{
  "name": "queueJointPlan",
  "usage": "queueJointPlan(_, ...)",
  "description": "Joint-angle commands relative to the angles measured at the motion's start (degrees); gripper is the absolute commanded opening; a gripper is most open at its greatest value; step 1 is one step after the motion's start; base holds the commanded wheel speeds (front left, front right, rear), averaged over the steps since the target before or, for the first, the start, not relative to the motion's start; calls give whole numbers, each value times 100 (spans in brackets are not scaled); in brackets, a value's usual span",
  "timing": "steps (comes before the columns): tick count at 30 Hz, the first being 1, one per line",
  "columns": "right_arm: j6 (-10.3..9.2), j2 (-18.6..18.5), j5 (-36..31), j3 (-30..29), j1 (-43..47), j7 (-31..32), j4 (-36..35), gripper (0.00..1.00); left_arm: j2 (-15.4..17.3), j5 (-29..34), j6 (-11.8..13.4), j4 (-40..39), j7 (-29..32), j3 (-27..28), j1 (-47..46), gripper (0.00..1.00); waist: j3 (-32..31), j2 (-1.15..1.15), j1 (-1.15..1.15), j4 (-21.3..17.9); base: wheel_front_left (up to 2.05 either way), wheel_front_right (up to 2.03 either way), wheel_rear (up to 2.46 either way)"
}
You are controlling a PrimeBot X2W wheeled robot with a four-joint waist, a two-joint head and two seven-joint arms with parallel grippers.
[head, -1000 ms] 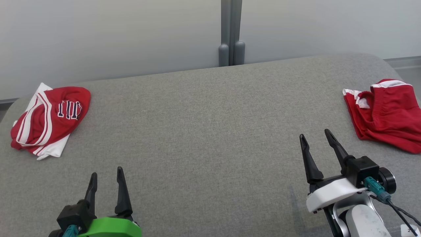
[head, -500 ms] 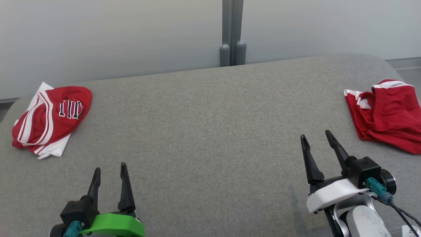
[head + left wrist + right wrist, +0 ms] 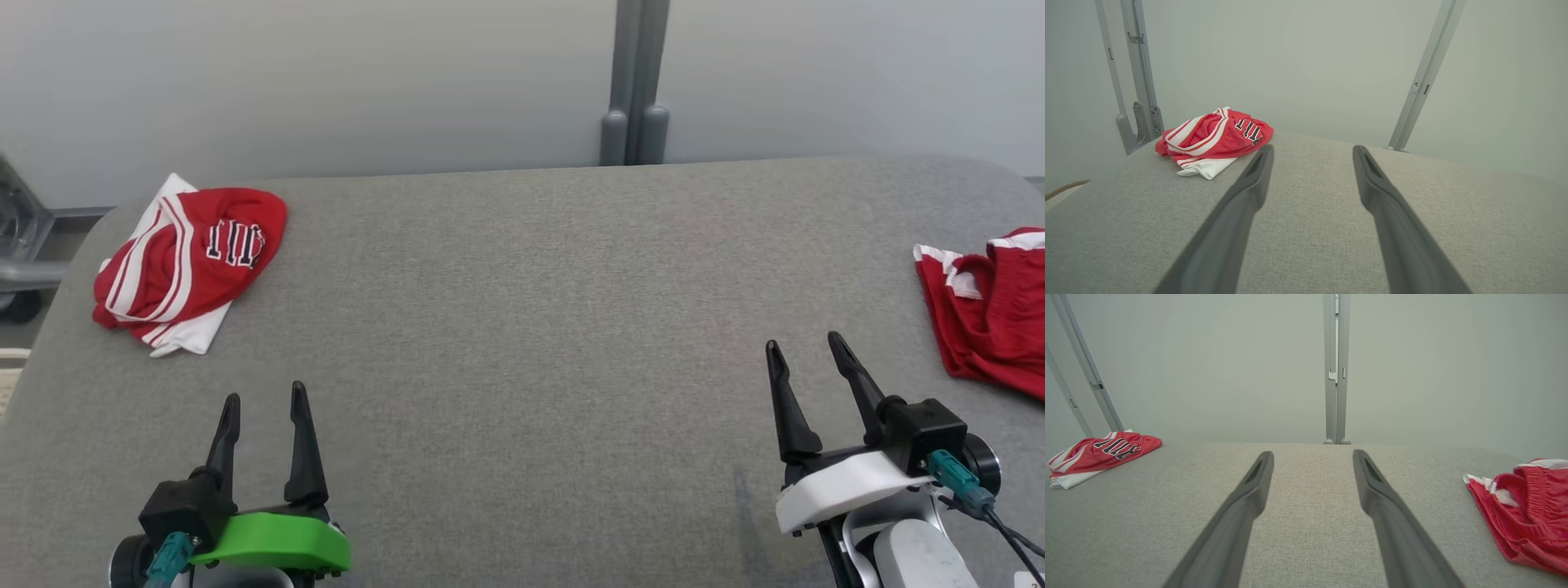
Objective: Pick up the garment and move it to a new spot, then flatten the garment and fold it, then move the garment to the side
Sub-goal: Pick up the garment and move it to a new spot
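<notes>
**Open grippers, garments at opposite edges**

The left gripper point(image 3: 265, 392) and right gripper point(image 3: 802, 340) hover, jaws apart, above the grey table point(image 3: 522, 327). The crumpled jersey point(image 3: 188, 265) lies near its far-left corner and the red shorts point(image 3: 992, 318) at its right edge, with bare fabric between.

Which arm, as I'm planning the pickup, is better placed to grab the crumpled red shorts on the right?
Right. The right gripper is open and empty, nearest the shorts; the left gripper sits across the table, nearer the crumpled red-and-white garment.
</notes>
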Motion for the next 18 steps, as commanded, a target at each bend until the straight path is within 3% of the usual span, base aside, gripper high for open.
queueJointPlan(1,-2,-12,15,-12,89,-26,-36,100,66,40,15,-29,-1,29,-57,100,21,0,0,323,0,0,0)
queueJointPlan(18,-2,-14,88,162,228,-24,-475,100,82,-78,71,-87,3,72,80,100,126,0,0,1778,0,0,0)
